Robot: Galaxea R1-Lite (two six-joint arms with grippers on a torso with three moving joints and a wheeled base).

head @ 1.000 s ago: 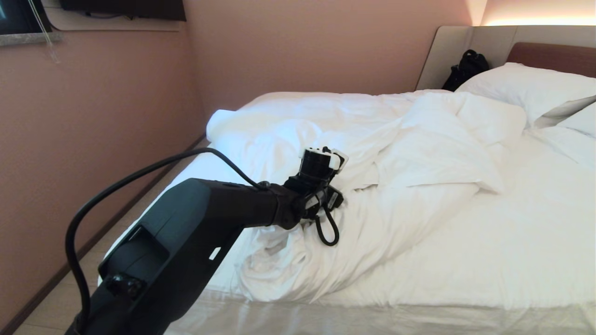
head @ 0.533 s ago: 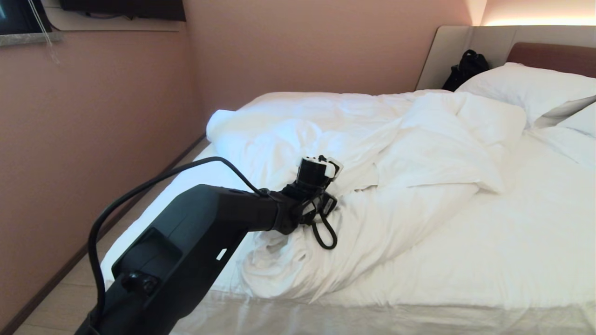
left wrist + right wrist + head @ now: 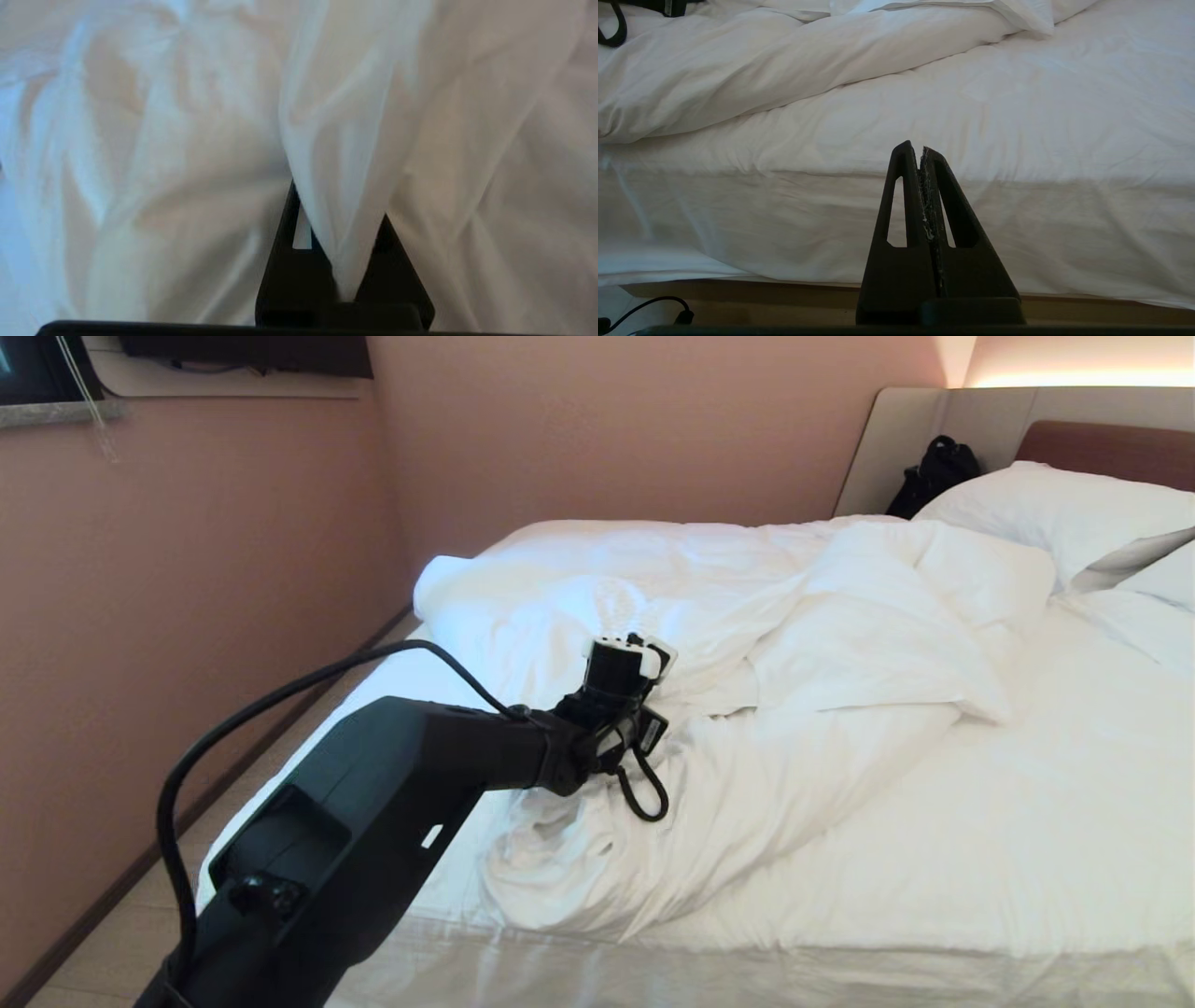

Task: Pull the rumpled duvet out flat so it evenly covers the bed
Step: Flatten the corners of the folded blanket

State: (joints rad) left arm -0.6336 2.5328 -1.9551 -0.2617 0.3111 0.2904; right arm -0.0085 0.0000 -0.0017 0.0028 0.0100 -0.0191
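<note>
1. The big puffy white duvet [image 3: 747,644] lies bunched in the middle of the wide white bed [image 3: 1027,821].
2. The left gripper [image 3: 343,261] pinches a duvet fold.
3. The right gripper [image 3: 921,154] is closed and empty.
4. All the pulling flat is left.

The duvet [image 3: 840,644] is soft, matt white cloth, heavily creased; the left tool [image 3: 343,261] is matt black plastic; the headboard [image 3: 1111,450] looks like smooth brown wood

A hotel-style bedroom: beyond the left gripper [image 3: 621,616], a wide bed [image 3: 934,859] with white pillows [image 3: 1055,513], padded headboard [image 3: 1102,448], pink walls [image 3: 607,429].
</note>
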